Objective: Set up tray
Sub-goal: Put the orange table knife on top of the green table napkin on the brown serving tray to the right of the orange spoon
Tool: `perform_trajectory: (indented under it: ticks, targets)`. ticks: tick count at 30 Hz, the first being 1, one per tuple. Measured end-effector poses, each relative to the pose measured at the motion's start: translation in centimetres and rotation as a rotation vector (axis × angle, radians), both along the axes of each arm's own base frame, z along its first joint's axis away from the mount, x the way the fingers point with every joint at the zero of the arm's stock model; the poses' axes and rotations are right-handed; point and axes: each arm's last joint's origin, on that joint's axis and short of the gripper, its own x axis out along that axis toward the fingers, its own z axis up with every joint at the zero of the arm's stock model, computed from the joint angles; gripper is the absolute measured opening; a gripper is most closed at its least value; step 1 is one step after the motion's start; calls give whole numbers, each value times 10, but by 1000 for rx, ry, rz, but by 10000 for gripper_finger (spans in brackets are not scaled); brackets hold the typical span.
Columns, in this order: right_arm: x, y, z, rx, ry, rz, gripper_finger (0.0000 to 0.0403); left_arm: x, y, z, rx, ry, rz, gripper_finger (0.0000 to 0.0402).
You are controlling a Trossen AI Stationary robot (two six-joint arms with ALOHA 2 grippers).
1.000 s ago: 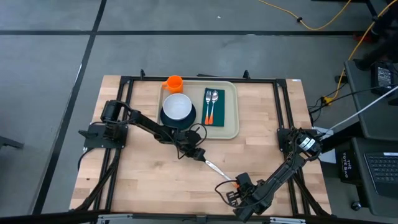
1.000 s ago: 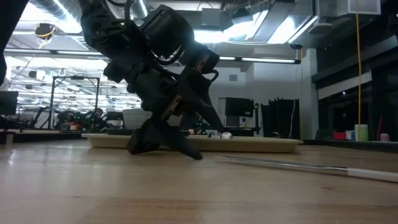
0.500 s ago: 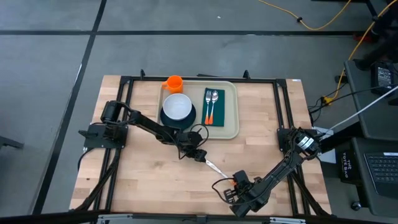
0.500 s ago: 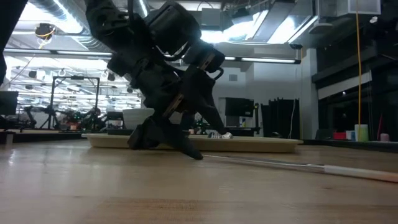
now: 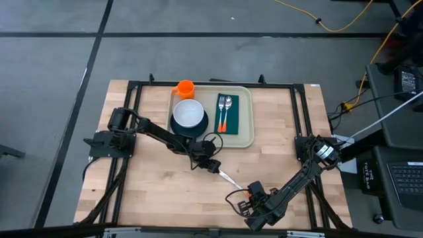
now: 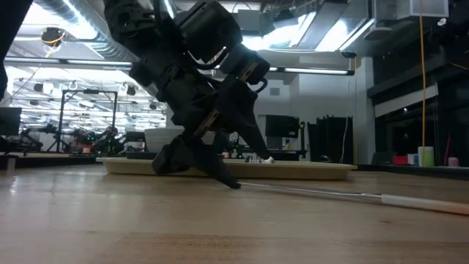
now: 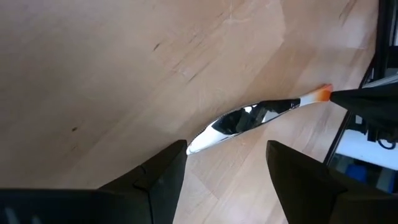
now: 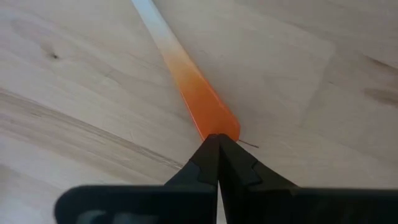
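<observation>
A knife (image 5: 231, 180) with a silver blade (image 7: 239, 120) and an orange-ended handle (image 8: 199, 99) lies flat on the wooden table, near of the beige tray (image 5: 250, 119). My left gripper (image 5: 213, 165) stands open at the blade's tip, slanting down, a finger on either side of the tip (image 7: 191, 147). I cannot tell whether it touches the tip. My right gripper (image 5: 250, 194) is shut, pointing steeply down at the handle's free end. The tray holds a white bowl on a dark plate (image 5: 190, 116) and a green napkin (image 5: 227, 114) with a fork and a spoon. My right gripper's shut fingertips (image 8: 217, 149) meet the rounded free end of the knife's orange handle (image 8: 214, 127), coming from above and slanting along the knife. Whether they pinch that end or only stand against it cannot be told. The knife lies flat on the table.
An orange cup (image 5: 184, 88) stands at the tray's far left corner. A black frame (image 5: 301, 125) runs along the table's sides. Bare wood lies left of the knife and near of the tray.
The knife has slid a short way along its own length toward my left gripper, staying flat on the table, with my right gripper's shut tips still at its handle end.
</observation>
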Motion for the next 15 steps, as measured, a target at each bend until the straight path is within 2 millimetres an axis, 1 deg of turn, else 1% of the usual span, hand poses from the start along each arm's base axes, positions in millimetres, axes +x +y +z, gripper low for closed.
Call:
perform_trajectory:
  ticks: [15]
  targets:
    - [0, 0, 0, 3, 2, 1, 4, 2, -6, 2, 2, -58, -69, 216]
